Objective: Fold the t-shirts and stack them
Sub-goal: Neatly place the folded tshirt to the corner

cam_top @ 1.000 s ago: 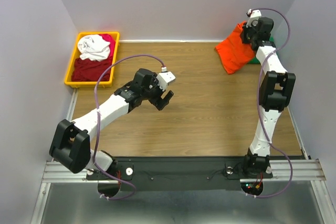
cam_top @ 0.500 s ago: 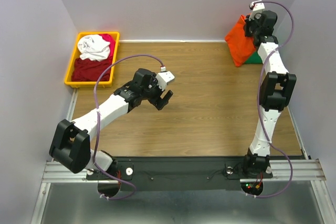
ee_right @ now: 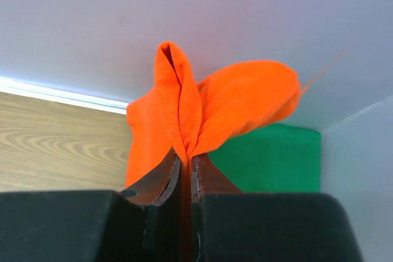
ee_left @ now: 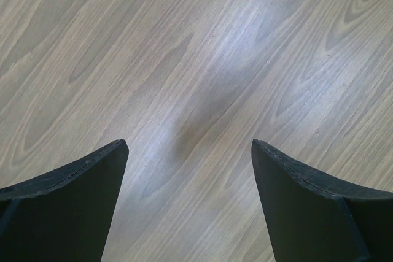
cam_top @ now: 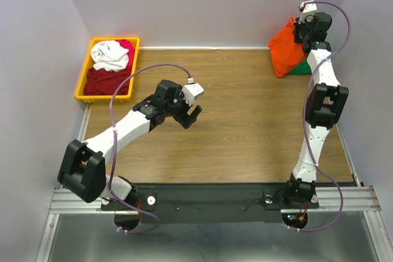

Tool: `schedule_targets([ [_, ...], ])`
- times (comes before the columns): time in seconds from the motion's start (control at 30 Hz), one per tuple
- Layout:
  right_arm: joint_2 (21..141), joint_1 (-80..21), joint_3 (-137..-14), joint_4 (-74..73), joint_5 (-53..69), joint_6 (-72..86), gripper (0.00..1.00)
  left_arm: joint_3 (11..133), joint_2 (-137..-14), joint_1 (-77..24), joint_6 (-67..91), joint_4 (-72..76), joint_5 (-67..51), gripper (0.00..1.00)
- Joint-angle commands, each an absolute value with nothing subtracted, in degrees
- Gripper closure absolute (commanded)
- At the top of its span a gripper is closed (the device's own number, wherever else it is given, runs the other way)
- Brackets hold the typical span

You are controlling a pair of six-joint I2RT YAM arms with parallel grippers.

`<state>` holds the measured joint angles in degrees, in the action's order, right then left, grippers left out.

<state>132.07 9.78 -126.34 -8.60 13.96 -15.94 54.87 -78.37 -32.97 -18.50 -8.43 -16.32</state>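
Over in the far right corner, the right gripper [ee_right: 186,161] is clamped tight on a bunched fold of the orange t-shirt [cam_top: 285,50], its fingers pressed together with only the cloth between them. The shirt hangs from that pinch, running down and to the left of the gripper toward the table [cam_top: 245,127]. Directly beneath and just beside it lies the dark green t-shirt [cam_top: 302,67], tucked against the wall. From here I can't quite tell whether the orange hem rests on the green one or merely hangs over it. The left gripper [ee_left: 187,151] hovers over bare wood left of the middle, jaws spread wide and holding nothing, well apart from the orange shirt. The right arm alone is placed to lower it. At the far left, the yellow bin [cam_top: 81,78] holds a white t-shirt [cam_top: 110,54] on a dark red one [cam_top: 104,80].
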Motion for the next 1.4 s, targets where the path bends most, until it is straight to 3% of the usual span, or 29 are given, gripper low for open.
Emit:
schedule_targets([
  [0.0,133.3,11.5,-130.4,-5.9,14.2,-18.9,0.99,56.2,-78.0,-32.7,-18.5,-7.9,-17.2,0.06],
  [0.4,147.1,15.8,-141.5,-5.0,12.9,-26.1,0.99,56.6,-78.1,-32.4,-18.5,-11.2,-17.6,0.06],
  [0.63,151.5,17.3,-138.4,-0.5,10.9,-28.6,0.97,57.1,-78.1,-31.8,-19.5,-13.7,-18.8,0.05],
  [0.67,151.7,17.4,-137.7,1.4,10.0,-28.7,0.94,57.3,-78.3,-31.7,-19.6,-13.7,-19.0,0.04],
  [0.8,152.0,17.5,-136.8,6.4,3.5,-27.5,0.37,59.3,-79.6,-30.4,-19.7,-15.7,-20.7,0.03],
  [0.83,151.4,17.6,-137.1,6.5,2.2,-27.2,0.32,59.6,-79.7,-30.0,-19.6,-15.9,-21.7,0.03],
  [1.03,142.0,17.8,-133.0,6.5,4.4,-22.6,0.18,60.2,-78.4,-26.4,-19.0,-14.7,-25.2,0.03],
  [1.17,131.0,17.7,-125.9,6.5,9.4,-17.9,0.00,60.4,-77.0,-22.3,-17.9,-13.9,-27.9,0.02],
  [1.37,120.3,17.7,-116.6,4.7,14.3,-8.8,0.00,61.8,-73.6,-19.0,-14.1,-10.5,-30.9,0.02],
])
